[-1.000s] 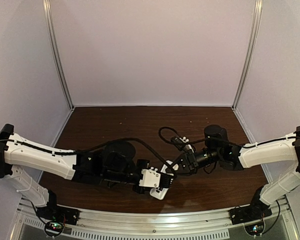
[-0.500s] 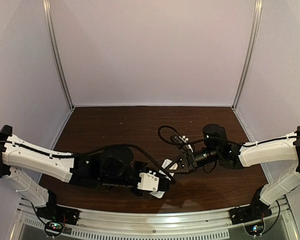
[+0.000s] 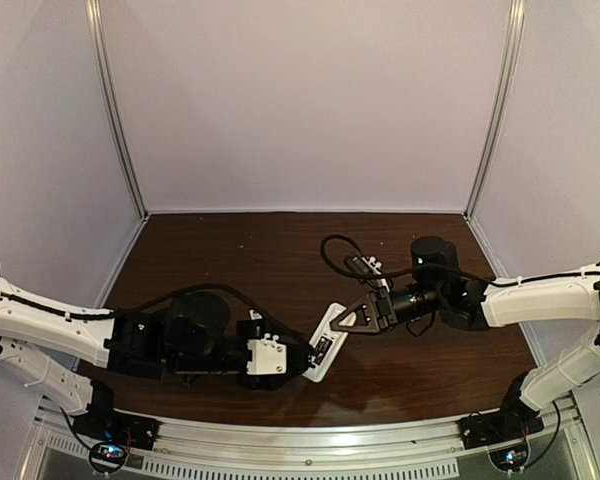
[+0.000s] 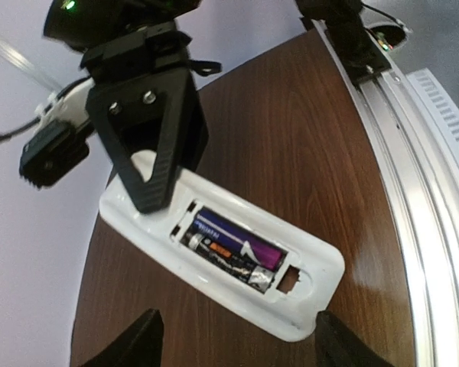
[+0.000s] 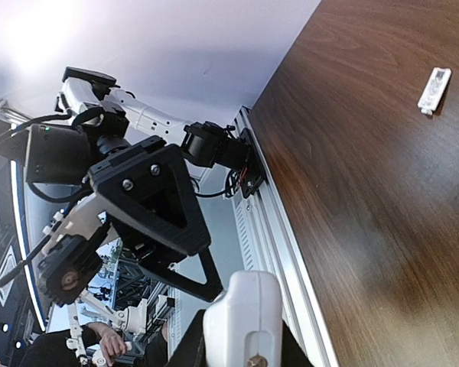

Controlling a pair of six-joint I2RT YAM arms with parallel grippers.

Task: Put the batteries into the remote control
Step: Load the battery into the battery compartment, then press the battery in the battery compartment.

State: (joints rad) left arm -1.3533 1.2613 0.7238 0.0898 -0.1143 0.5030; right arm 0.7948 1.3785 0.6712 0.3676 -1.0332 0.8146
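Since a second ago, the left arm has drawn back toward its own side of the table (image 3: 230,250), and the left gripper (image 3: 302,362) has come off the remote control (image 3: 325,348) with its jaws now spread. The right gripper (image 3: 358,318) has stayed clamped on the far end of the white handset, which has tipped slightly and shifted a little toward the back.

Top view: both arms reach in well above dark wood. The remote lies slanted between them, its upper end in the right jaws and its lower end just beside the left jaws. That lower end does not touch the table.

Left wrist view: the remote lies bay-side up, with the open left fingertips flanking its near end and touching nothing. The batteries (image 4: 231,243) sit side by side in the recessed bay, one purple and one darker beside it. A black triangular finger of the right gripper presses on the far end.

Right wrist view: the white end of the remote sits between the closed right jaws. A small white piece (image 5: 434,88) lies well apart on the wood, possibly the bay cover.

Loading appears done. Fitting a cover, if that piece is one, would be what remains.
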